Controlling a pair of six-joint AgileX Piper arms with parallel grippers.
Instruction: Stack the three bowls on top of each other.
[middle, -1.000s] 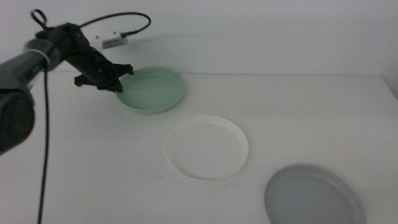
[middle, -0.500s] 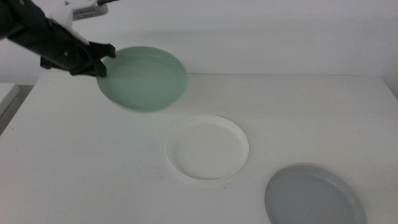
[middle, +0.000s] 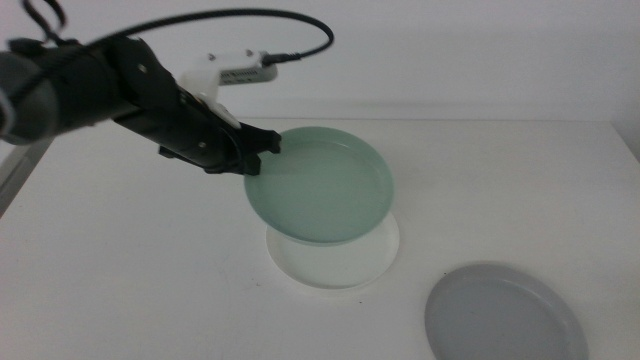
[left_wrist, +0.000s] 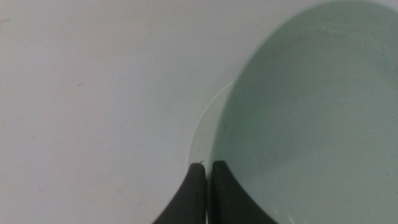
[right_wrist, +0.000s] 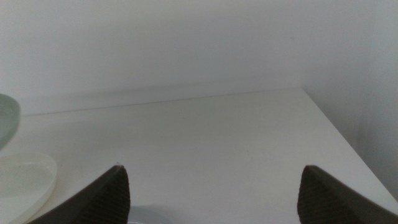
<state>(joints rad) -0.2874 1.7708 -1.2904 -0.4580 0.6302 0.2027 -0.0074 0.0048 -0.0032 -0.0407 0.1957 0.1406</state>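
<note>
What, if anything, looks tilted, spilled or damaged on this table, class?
Only the green bowl is off level: the left gripper pinches its rim and holds it tilted in the air above the white bowl. The grey bowl lies flat. Nothing looks spilled or broken.

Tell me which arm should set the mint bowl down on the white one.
Left. Its end effector already grips the mint green bowl by the rim, held above the white bowl. The right end effector waits open, off to the side by the grey bowl.
</note>
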